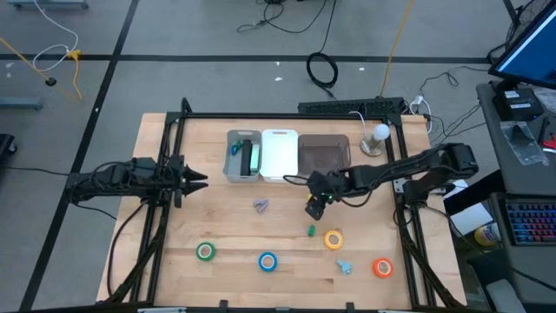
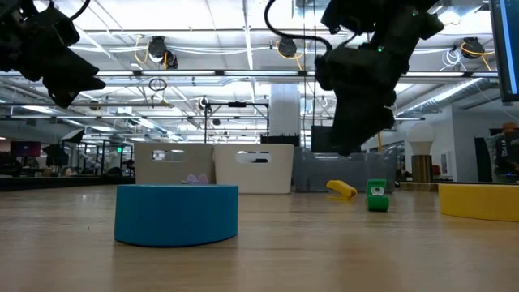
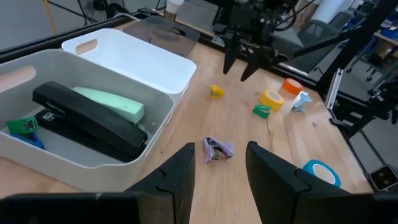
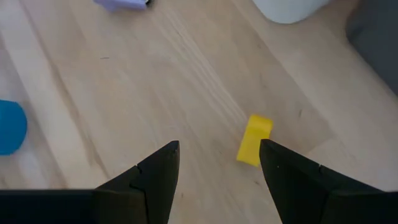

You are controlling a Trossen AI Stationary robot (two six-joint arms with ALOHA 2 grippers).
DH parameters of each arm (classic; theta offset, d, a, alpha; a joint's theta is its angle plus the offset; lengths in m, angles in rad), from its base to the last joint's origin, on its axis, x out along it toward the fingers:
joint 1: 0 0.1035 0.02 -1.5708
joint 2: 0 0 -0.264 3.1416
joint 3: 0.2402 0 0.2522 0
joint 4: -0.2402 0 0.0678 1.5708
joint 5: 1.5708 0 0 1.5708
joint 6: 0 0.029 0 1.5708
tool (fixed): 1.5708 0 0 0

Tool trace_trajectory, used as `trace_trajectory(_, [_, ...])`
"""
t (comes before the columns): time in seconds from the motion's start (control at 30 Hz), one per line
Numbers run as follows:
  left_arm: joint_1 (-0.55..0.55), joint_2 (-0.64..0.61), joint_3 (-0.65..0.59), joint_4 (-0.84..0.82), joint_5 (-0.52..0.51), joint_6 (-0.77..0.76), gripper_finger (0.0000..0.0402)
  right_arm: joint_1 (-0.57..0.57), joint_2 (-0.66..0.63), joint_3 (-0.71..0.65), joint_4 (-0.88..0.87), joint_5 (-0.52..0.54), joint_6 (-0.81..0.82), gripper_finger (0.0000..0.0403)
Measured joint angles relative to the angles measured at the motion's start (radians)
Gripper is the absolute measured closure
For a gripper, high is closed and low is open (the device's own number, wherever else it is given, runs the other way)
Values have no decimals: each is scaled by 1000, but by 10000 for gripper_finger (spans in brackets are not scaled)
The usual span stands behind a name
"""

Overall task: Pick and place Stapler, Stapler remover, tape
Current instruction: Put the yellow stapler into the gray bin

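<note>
A black stapler (image 3: 87, 121) and a pale green stapler (image 3: 107, 103) lie in the grey bin (image 1: 242, 157) at the far middle. My right gripper (image 1: 314, 209) hangs open above a small yellow stapler remover (image 4: 254, 140), which lies flat on the wood and shows just beyond the fingers' gap. A purple stapler remover (image 1: 261, 205), a green one (image 1: 311, 230) and a pale blue one (image 1: 345, 266) also lie on the table. The tape rolls lie flat along the near side: green (image 1: 205, 251), blue (image 1: 267, 261), yellow (image 1: 334, 239), orange (image 1: 382, 267). My left gripper (image 1: 196, 181) waits open at the table's left, above the wood.
A white bin (image 1: 280, 154) and a dark see-through bin (image 1: 323, 155) stand beside the grey one. A lamp-like white ball on a stand (image 1: 380, 135) is at the far right corner. Black frame rails (image 1: 165, 174) run along the table's left and right sides.
</note>
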Motion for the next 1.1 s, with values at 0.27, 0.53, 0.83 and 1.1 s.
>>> trace_trajectory(0.27, [0, 0, 0, 1, 0, -1, 261, 0, 46, 1, -2, 2, 24, 188])
trace_trajectory(0.53, [0, 0, 0, 3, 0, 3, 261, -8, 121, 2, -2, 5, 99, 188])
trace_trajectory(0.83, [0, 0, 0, 26, -1, 27, 261, -9, 150, 0, -5, 11, 120, 188])
trace_trajectory(1.1, [0, 0, 0, 26, -1, 26, 261, -16, 150, 0, -6, 59, 120, 188])
